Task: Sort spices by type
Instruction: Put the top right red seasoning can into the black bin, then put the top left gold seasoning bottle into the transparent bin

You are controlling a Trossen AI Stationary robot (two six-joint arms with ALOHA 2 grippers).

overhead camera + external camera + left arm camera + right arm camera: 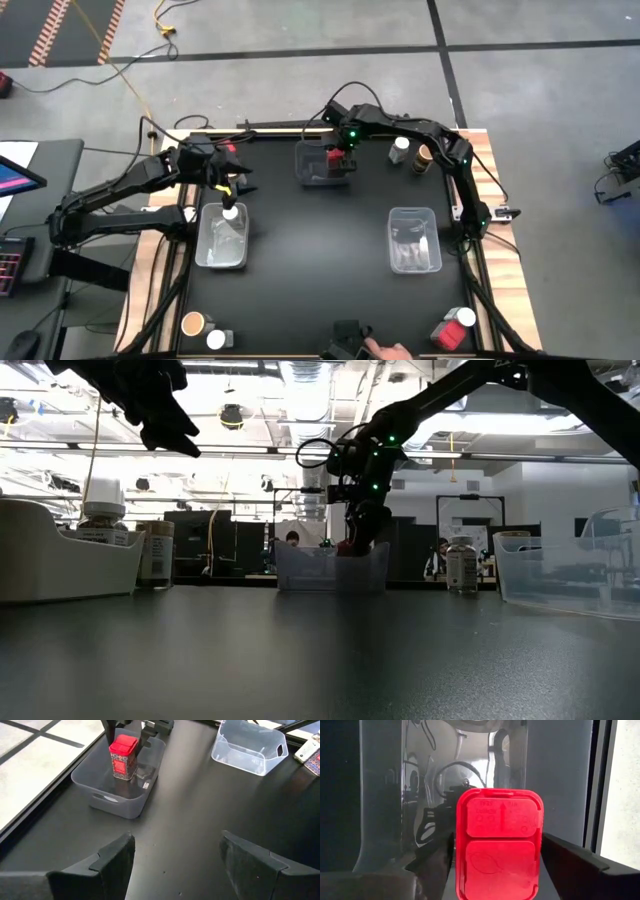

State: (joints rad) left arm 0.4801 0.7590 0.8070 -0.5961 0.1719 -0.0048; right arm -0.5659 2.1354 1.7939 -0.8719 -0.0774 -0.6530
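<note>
At the far middle of the desk [300, 280], the right gripper [340, 160] reaches down into a clear bin [322, 165], its fingers standing on either side of a red square-topped spice tin [500, 845]. From the right wrist the red lid fills the gap between the fingers, yet whether they press the tin cannot be told; the left wrist view shows the same tin [123, 757] upright on the bin's floor with the dark fingers just above it. Seen from table height, the gripper [358, 535] dips behind the bin's front wall [330, 572], which hides most of the tin.

Over the left-hand bin [222, 238] the left gripper [232, 190] hangs with its fingers spread and nothing between them; a white-capped jar [231, 212] stands in that bin beneath it. The overhead view takes in the other spices: a white-capped and a brown-lidded jar [423, 157] at the far right, and more along the near edge.
</note>
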